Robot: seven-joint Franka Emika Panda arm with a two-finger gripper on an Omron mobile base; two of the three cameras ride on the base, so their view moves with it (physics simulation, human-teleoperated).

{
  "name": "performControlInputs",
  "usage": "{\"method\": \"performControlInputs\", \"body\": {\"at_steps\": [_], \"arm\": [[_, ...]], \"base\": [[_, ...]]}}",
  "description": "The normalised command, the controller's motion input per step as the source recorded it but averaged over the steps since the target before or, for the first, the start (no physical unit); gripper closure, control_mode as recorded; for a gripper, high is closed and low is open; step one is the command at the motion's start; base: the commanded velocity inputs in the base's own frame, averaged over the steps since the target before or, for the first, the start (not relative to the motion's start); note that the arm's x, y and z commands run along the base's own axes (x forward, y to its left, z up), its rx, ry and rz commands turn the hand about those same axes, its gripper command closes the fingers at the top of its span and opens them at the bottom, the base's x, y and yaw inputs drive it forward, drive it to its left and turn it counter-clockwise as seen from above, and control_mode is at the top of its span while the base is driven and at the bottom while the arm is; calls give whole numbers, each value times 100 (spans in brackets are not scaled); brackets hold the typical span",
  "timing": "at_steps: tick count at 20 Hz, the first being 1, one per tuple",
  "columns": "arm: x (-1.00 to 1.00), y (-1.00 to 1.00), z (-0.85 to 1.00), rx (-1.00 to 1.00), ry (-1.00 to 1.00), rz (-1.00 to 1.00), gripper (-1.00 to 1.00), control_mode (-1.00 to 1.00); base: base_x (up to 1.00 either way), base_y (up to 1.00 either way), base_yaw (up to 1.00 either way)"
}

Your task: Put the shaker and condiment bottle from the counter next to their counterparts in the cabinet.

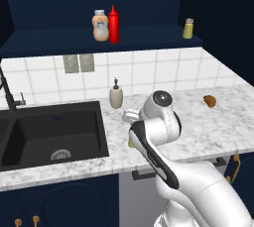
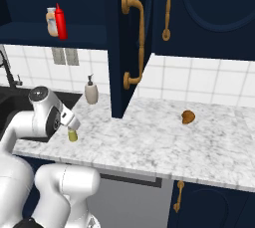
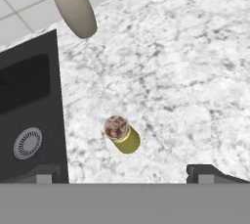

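- Marbled surface [image 3: 195,61] carries the shaker [image 3: 122,135] upright near the sink [image 3: 29,115].
- Claw [image 3: 126,173] hangs above it, fingers apart, holding nothing.
- Best to descend straight and centre the body before closing.

The counter [image 1: 213,127] was a white-grey marbled stone worktop, and a black sink [image 1: 49,137] was set into its left part. The shaker [image 3: 122,135], with an olive-yellow body and a brown cap, stood upright on the stone near the right edge of the sink. A beige pump dispenser [image 1: 116,94] stood farther back, close to the tiled wall and just beyond the back right corner of the sink. A small brown food item [image 2: 188,117], whose kind I could not tell, lay well apart on the right part of the counter. Above, on the shelf of the cabinet [image 1: 149,35], the condiment bottle [image 1: 113,24] stood touching the orange-beige bottle [image 1: 100,26], and a pale yellow shaker [image 1: 188,28] stood far to the right.
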Motion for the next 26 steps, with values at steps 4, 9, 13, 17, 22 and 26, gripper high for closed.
{"method": "performControlInputs", "body": {"at_steps": [4, 9, 13, 17, 22, 26], "arm": [[12, 0, -9, 2, 2, 0, -100, -100], [0, 0, -21, 2, 4, 0, -100, -100], [0, 1, -28, 0, 1, 0, -100, -100], [0, 1, -27, 0, 0, 0, -100, -100], [0, 0, -27, 0, 0, 0, -100, -100], [0, 0, -23, 0, 0, 0, -100, -100]], "base": [[0, 0, 0], [0, 0, 0], [0, 0, 0], [0, 0, 0], [0, 0, 0], [0, 0, 0]]}}
